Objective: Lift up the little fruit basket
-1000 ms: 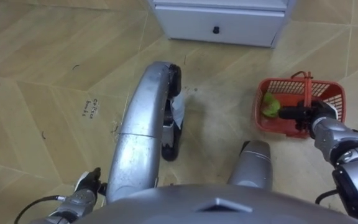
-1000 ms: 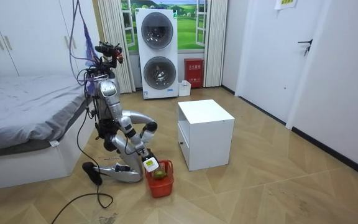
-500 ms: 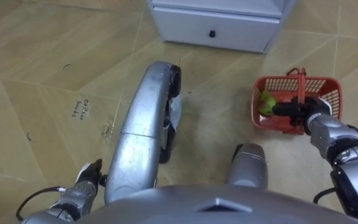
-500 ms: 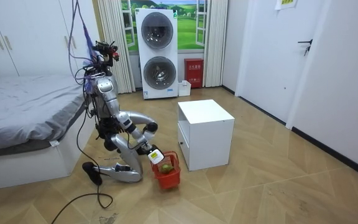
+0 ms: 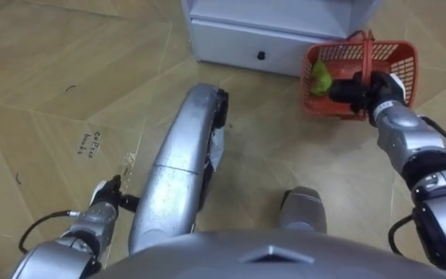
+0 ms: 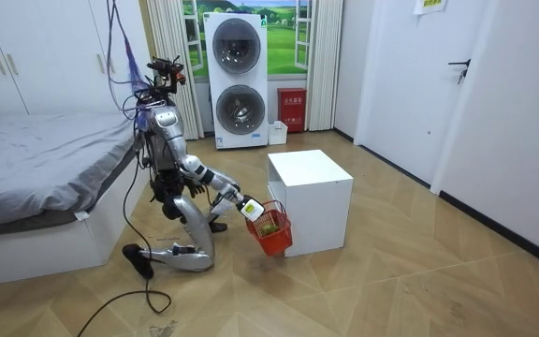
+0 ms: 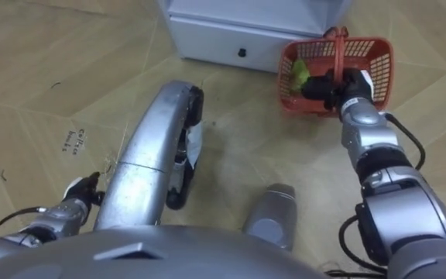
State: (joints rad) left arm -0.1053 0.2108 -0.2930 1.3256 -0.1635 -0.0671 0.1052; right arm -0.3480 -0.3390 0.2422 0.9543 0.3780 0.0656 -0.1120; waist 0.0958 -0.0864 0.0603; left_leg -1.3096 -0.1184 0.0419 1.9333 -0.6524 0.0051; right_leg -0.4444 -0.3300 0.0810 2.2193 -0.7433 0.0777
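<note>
Left eye view: nearest, low at the left, the left hand (image 5: 103,203) hangs by the floor; it is open. Farther out, the right hand (image 5: 356,88) is clamped on the handle of the red basket (image 5: 406,68), which has a green fruit (image 5: 319,76) inside. In the room view the kneeling robot holds the basket clear of the floor, just before the white cabinet (image 5: 235,39).

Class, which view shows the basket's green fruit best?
The left eye view: looking down, the green fruit sits plainly inside the basket. The right eye view matches it; the room view gives a greenish speck.
</note>
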